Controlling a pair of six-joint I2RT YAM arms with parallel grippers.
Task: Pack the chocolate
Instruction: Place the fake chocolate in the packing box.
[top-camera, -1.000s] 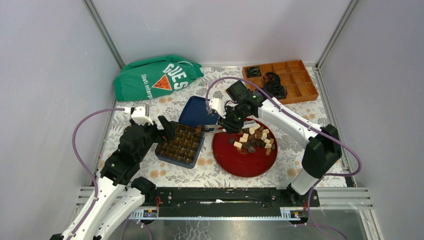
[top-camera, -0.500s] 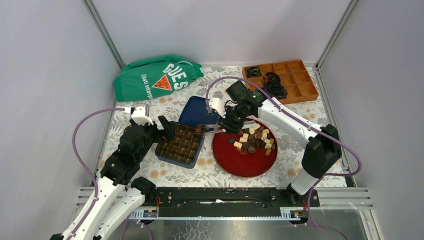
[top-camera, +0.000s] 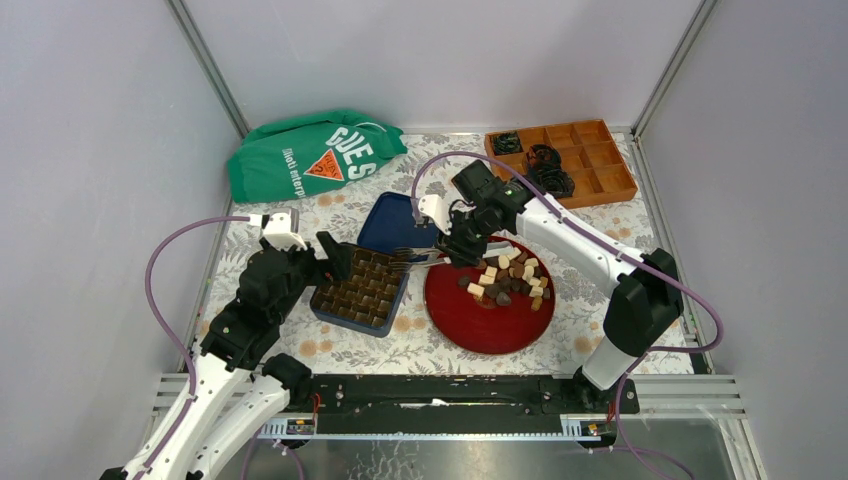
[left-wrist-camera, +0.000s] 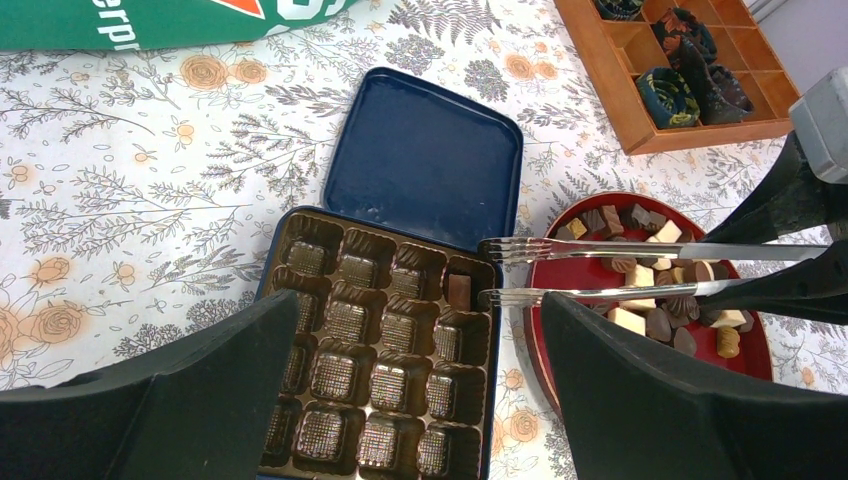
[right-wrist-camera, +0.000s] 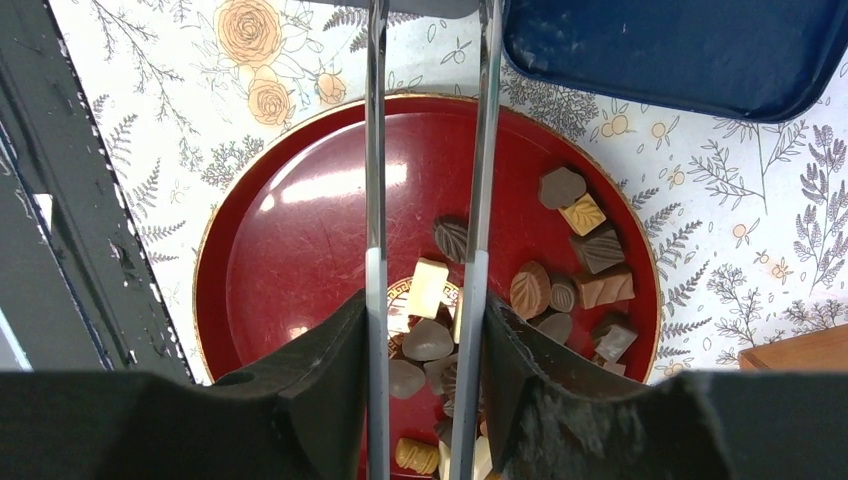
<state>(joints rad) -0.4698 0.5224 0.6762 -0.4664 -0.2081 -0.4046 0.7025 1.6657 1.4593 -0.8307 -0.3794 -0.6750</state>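
Tongs, likely for the narrow cells
Your right gripper (top-camera: 462, 245) clamps the tongs (left-wrist-camera: 620, 249), tips empty at the tray (top-camera: 360, 292) — chocolate (top-camera: 510, 275) lies heaped on the red plate (top-camera: 480, 325); your left gripper (top-camera: 333, 257) gapes, holding nothing.

Glossy red plate (right-wrist-camera: 300, 250), shiny metal tongs (left-wrist-camera: 620, 249), satiny chocolate (right-wrist-camera: 528, 290).

My floral bench (top-camera: 420, 345) carries 5 things: green bag (top-camera: 312, 152) in the far left corner, wooden tray (top-camera: 610, 180) in the far right corner, and blue lid (top-camera: 395, 222), open box (top-camera: 355, 295), red plate (top-camera: 480, 325) around the middle.
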